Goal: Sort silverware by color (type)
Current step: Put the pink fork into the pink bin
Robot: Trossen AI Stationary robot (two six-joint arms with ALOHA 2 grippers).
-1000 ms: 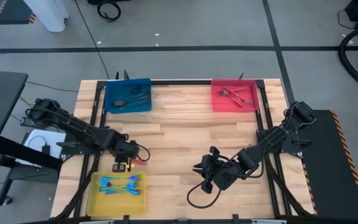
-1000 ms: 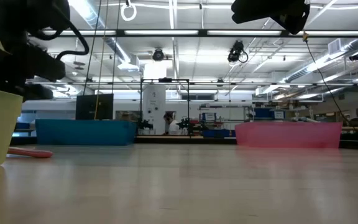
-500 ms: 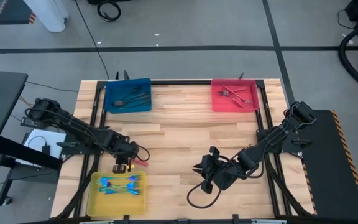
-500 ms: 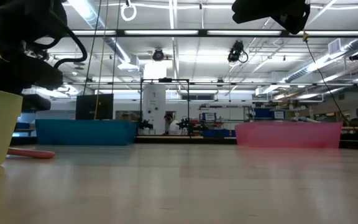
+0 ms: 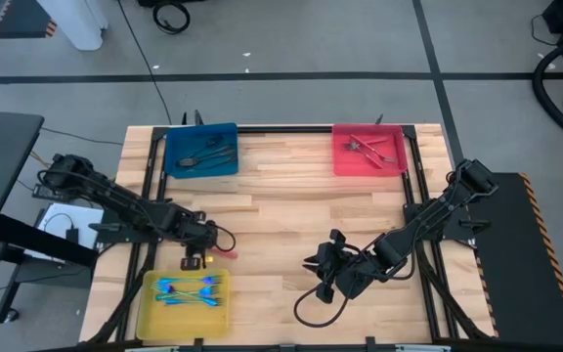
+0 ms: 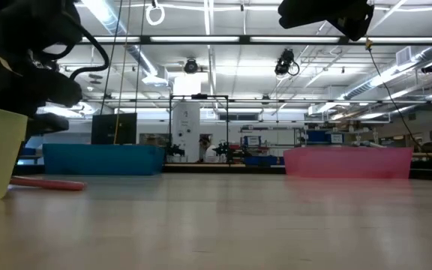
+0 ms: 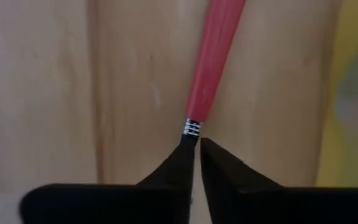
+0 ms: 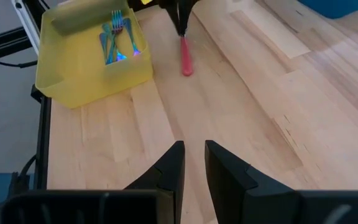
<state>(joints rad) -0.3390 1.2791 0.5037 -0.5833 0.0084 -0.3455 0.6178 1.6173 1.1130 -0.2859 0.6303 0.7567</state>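
Note:
A red-handled utensil (image 5: 225, 256) lies on the wood table just past the yellow tray (image 5: 154, 311), which holds several teal forks (image 5: 192, 286). My left gripper (image 5: 205, 256) stands over the utensil's metal end, pointing steeply down and shut on it. In the right wrist view the red handle (image 8: 186, 59) stretches away from those fingers. My right gripper (image 8: 194, 149) hangs open above the table's near middle with nothing between its fingers. Grey utensils lie in the blue tray (image 5: 176, 168), and more silverware lies in the red tray (image 5: 345, 166). My left gripper pinches the utensil's metal neck at the ringed collar (image 7: 192, 128), right below the red handle, between its two fingertips (image 7: 180, 163). The fingers come from above, pointing steeply down, one on each side of the neck. The handle (image 6: 51, 184) lies flat on the table.
Black frame rails (image 5: 149, 176) run along the table's left and right sides. A black cable (image 5: 306, 311) loops above the table from my right arm. Bare wood (image 5: 291, 215) stretches between the trays.
My left gripper has sunk a little onto the red-handled utensil. The red handle has shifted along the table; in the low view it now reaches farther out from beside the yellow tray.

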